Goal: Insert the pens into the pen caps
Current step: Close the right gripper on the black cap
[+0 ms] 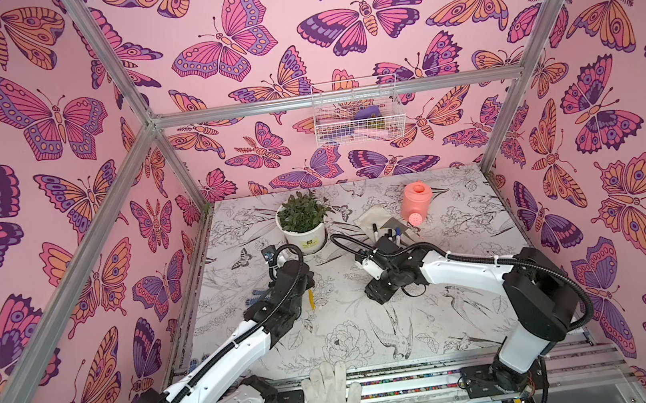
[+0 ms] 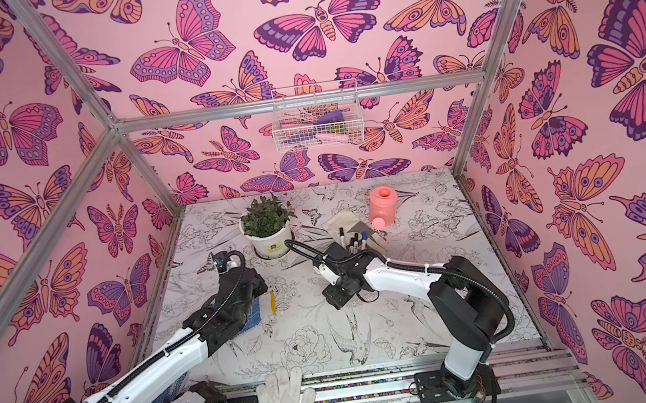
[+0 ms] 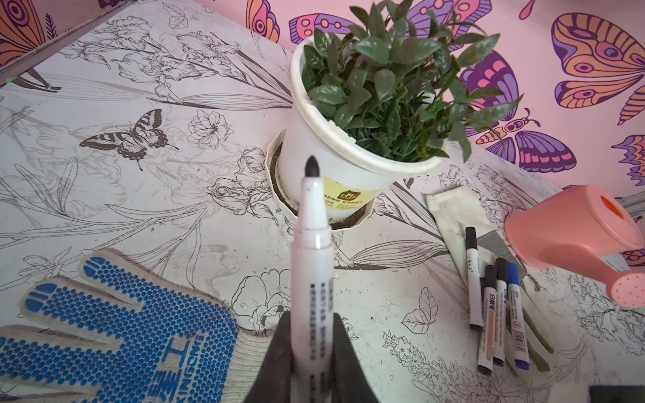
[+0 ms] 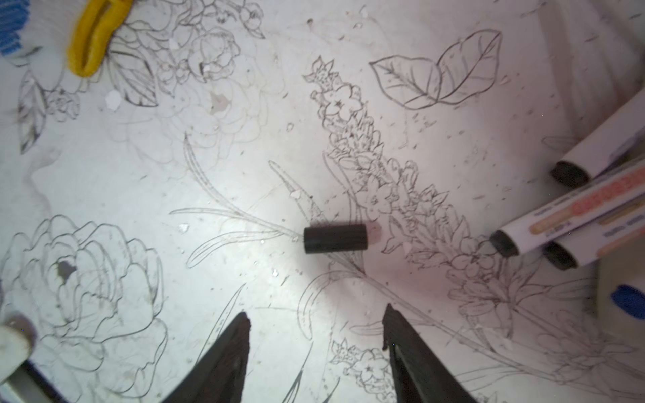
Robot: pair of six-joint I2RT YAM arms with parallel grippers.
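Observation:
My left gripper (image 3: 311,318) is shut on a white pen (image 3: 311,265) with its bare black tip pointing toward the plant pot. One loose black pen cap (image 4: 335,238) lies on its side on the table. My right gripper (image 4: 316,314) hangs just short of it, open, with nothing between its fingers. Several more pens (image 3: 499,307) lie side by side near the watering can, wearing black caps and one blue cap. Their ends show in the right wrist view (image 4: 576,216). In both top views these pens (image 1: 388,236) (image 2: 355,242) lie just beyond the right wrist.
A potted plant (image 1: 303,230) and a pink watering can (image 1: 416,203) stand at the back. A cream cloth (image 3: 450,223) lies under the pens. A blue-dotted glove (image 3: 115,324) and a yellow clip (image 4: 94,35) lie near the left arm. A white glove (image 1: 331,402) drapes the front rail.

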